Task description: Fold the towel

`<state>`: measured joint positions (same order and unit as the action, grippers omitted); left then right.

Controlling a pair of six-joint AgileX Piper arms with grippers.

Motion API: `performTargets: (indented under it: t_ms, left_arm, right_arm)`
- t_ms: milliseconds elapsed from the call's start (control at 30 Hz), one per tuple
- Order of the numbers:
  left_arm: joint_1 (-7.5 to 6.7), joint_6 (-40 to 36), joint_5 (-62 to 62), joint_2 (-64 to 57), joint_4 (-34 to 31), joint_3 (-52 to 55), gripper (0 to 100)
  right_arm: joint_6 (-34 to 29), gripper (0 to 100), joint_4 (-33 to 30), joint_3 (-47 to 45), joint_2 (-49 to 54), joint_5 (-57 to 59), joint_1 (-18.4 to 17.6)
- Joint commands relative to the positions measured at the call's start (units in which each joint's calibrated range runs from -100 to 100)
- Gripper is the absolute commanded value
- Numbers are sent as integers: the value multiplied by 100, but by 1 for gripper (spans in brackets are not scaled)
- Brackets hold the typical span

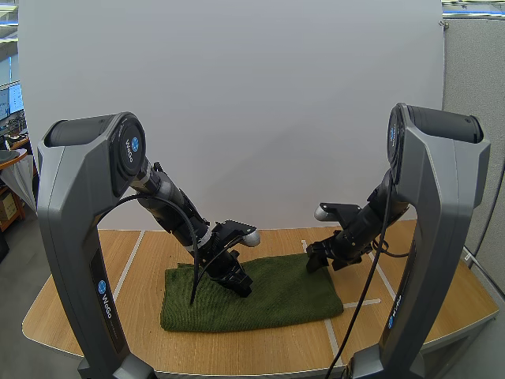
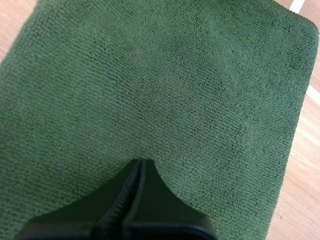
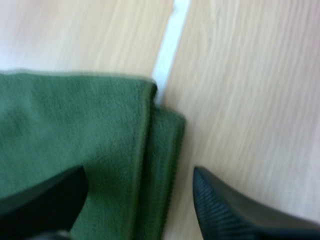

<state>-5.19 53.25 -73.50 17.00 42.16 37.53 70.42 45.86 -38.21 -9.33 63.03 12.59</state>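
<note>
The towel [image 1: 276, 296] lies flat on the table [image 1: 142, 260], between my two arm bases. My left gripper [image 1: 241, 286] is down on the towel, left of its middle. My right gripper [image 1: 316, 260] sits at the towel's far right corner, one finger over the cloth and the other over bare table. A tape line [image 3: 170, 45] runs away from that corner.

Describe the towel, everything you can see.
The towel is dark green with a nubby, looped pile, a rough rectangle lying flat on the wooden table. It looks already doubled: at its far right corner two hemmed layers lie stacked, the upper slightly offset from the lower, beside a white tape line. The left gripper, shut, points down at its middle, seemingly touching it. The right gripper, open, straddles that layered corner, not yet pinching it.
</note>
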Motion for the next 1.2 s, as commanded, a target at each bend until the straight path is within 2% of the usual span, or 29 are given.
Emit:
performTargets:
  t_ms: [0, 100, 267, 467, 567, 600, 667, 733, 867, 900, 1167]
  left_arm:
    - [-18, 33, 128, 31, 90, 22, 0]
    - [-18, 24, 128, 31, 90, 22, 0]
    - [-18, 24, 185, 31, 90, 22, 0]
    - [-18, 24, 204, 31, 90, 22, 0]
    - [-18, 24, 204, 31, 90, 22, 0]
    - [-18, 24, 204, 31, 90, 22, 0]
    - [-18, 24, 204, 31, 90, 22, 0]
    - [-18, 24, 204, 31, 90, 22, 0]
    - [-18, 14, 200, 31, 90, 22, 0]
    - [-18, 14, 200, 31, 90, 22, 0]
    - [-18, -17, 200, -20, 90, 22, 0]
  right_arm:
    - [-5, 100, -31, -25, -223, 60, 32]
    - [35, 100, 57, -25, -295, 342, 32]
    - [187, 100, 349, -25, -295, 1454, 32]
    - [187, 100, 328, -25, -295, 2271, 32]
    - [211, 95, 319, -25, -295, 2593, 32]
    - [239, 91, 319, -25, -295, 2633, 32]
    - [262, 75, 319, -25, -295, 2706, 32]
    - [262, 55, 319, -25, -295, 2715, 32]
    - [262, 9, 366, -25, -295, 2715, 32]
    - [262, 0, 382, -25, -295, 2715, 32]
    - [353, 0, 553, -25, 190, 2808, 32]
